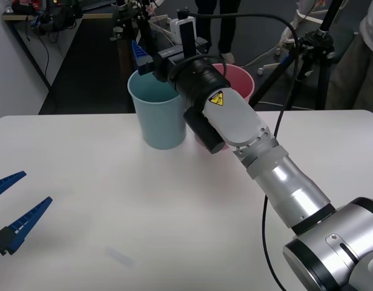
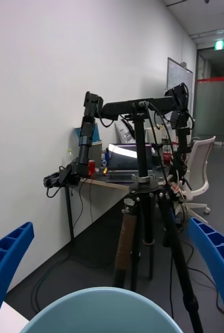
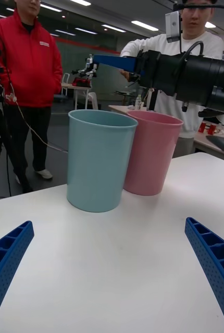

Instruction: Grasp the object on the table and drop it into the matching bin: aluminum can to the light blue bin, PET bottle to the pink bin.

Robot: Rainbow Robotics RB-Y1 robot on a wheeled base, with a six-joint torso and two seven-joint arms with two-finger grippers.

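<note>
Nearest, at the front left edge of the desk [image 1: 114, 200], the left tool [image 1: 16, 203] is held still well above the surface. Its blue ribbed fingers are spread wide and nothing is held between them. The white desk surface below it and on toward the bins is seen to be bare and smooth.

Farther on, at the far edge of the desk, the light blue bin [image 1: 156, 115] and the pink bin [image 1: 241, 85] are stood upright, touching side by side, the pink one to the robot's right. The right arm is stretched forward across the pink bin, and the right tool [image 2: 111, 226] is held just above the rim of the light blue bin. Its fingers are parted wide, and nothing is gripped.

No aluminum can is found on the visible desk or in either tool. It is therefore judged to have been released into the light blue bin, though the inside of that bin cannot be seen well enough for this to be confirmed. If so, the sorting itself is done, and only the withdrawal of the right arm to rest is left.

Beyond the desk a dark floor is seen, with a black tripod [image 2: 143, 208] carrying a pair of small black robot arms, trailing cables, and a plain white wall. Farther back there are a laptop [image 2: 125, 164] and a white office chair [image 2: 198, 171].
</note>
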